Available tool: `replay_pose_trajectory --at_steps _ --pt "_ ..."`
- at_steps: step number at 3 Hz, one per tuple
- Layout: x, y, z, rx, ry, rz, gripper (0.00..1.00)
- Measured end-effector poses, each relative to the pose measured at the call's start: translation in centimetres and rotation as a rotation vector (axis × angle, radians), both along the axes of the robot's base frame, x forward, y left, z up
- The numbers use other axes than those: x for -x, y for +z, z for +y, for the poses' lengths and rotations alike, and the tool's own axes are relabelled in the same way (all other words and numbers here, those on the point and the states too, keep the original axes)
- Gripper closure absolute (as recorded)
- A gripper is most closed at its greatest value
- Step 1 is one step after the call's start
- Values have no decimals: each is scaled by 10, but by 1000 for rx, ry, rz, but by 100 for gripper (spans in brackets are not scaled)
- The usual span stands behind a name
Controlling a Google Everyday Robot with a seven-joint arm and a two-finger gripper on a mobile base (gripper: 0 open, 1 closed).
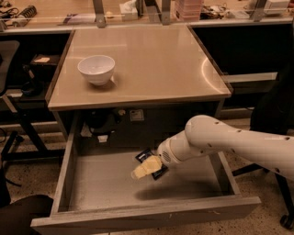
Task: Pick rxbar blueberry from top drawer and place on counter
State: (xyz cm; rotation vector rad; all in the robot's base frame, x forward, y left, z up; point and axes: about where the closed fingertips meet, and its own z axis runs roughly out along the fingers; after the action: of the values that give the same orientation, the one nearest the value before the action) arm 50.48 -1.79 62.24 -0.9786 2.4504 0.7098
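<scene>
The top drawer point(105, 183) is pulled open below the counter point(151, 59). The rxbar blueberry point(144, 155), a dark flat wrapper, lies on the drawer bottom near its middle. My gripper point(146, 167) reaches down into the drawer from the right on the white arm point(229, 142). It sits right over the bar and covers its middle. Dark ends of the wrapper show at the gripper's upper left and lower right. I cannot tell whether the bar is lifted off the drawer bottom.
A white bowl point(96, 69) stands on the counter's left half. A cluttered long desk point(138, 11) with metal posts runs behind the counter. A chair base point(18, 137) stands at the left and a dark chair point(275, 114) at the right.
</scene>
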Motion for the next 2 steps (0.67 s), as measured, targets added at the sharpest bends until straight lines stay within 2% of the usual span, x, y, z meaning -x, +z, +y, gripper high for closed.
replay_pose_trajectory --at_steps 2 --pt "-2 -15 -6 7 -23 -4 0"
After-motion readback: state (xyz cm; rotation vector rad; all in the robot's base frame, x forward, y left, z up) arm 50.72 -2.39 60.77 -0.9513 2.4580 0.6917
